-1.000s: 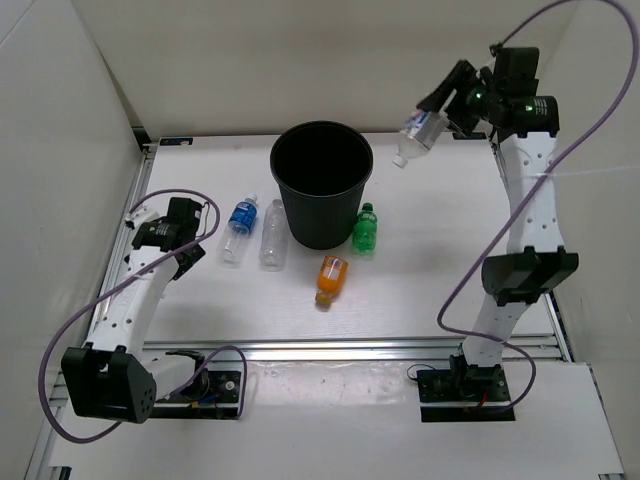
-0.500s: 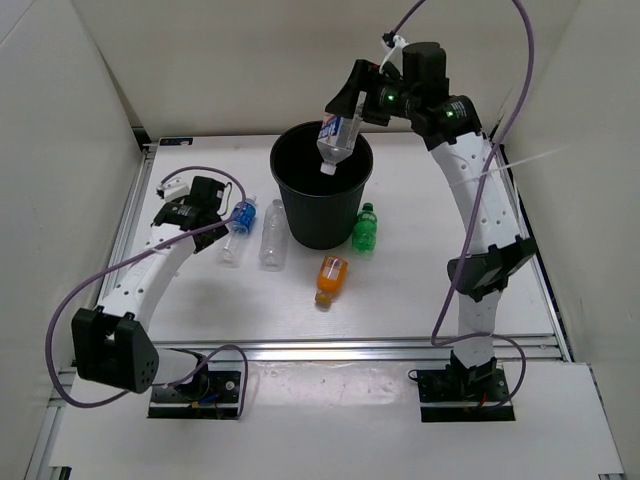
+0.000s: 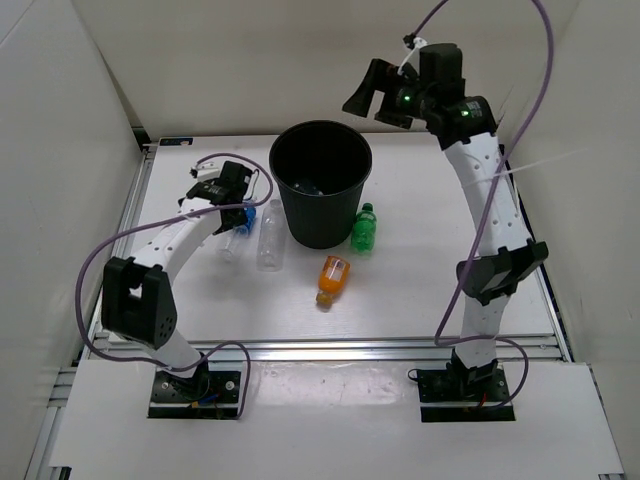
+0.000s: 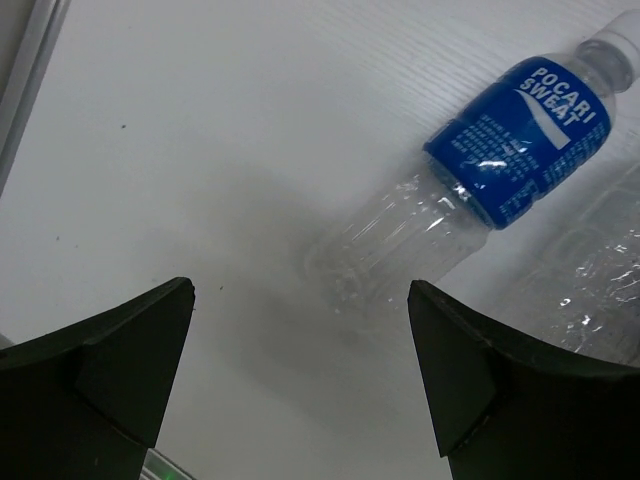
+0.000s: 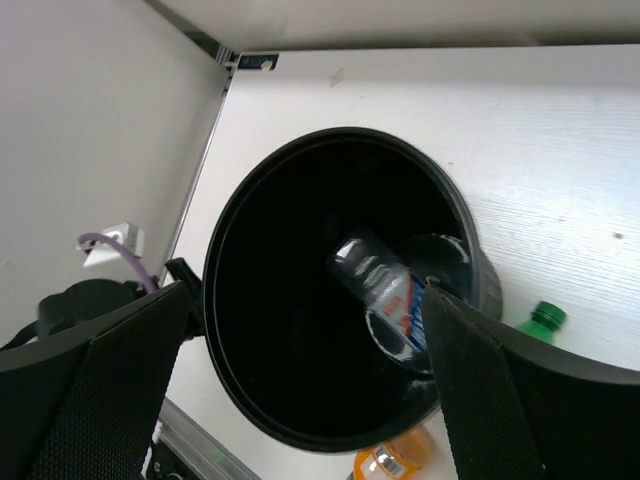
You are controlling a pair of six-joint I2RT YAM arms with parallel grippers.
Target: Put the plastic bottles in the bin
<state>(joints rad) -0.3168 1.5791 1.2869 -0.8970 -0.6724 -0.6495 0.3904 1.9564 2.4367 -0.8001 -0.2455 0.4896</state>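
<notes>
1. On the white table [image 3: 420,280], left of the black bin [image 3: 320,225], the blue-label bottle [image 4: 520,135] lies on its side. The plain clear bottle [image 3: 271,235] is just beside it. The green bottle [image 3: 365,228] sits close to the bin's right side, and the orange bottle [image 3: 331,279] lies nearer the arms.
2. These bottles look empty and thin-walled, so they are probably light, easy to crush and apt to roll or slip. The labelled middle of the blue-label bottle seems the firmest place to pinch, across its width.
3. Over that bottle hangs the left gripper [image 4: 300,300], jaws spread wide, empty and touching nothing. The bottle's clear base end lies in the gap, toward the right finger.
4. Above the bin's mouth, the right gripper [image 5: 307,290] is fully released and carries nothing. The reddish-label bottle [image 5: 385,300] lies inside the bin.
</notes>
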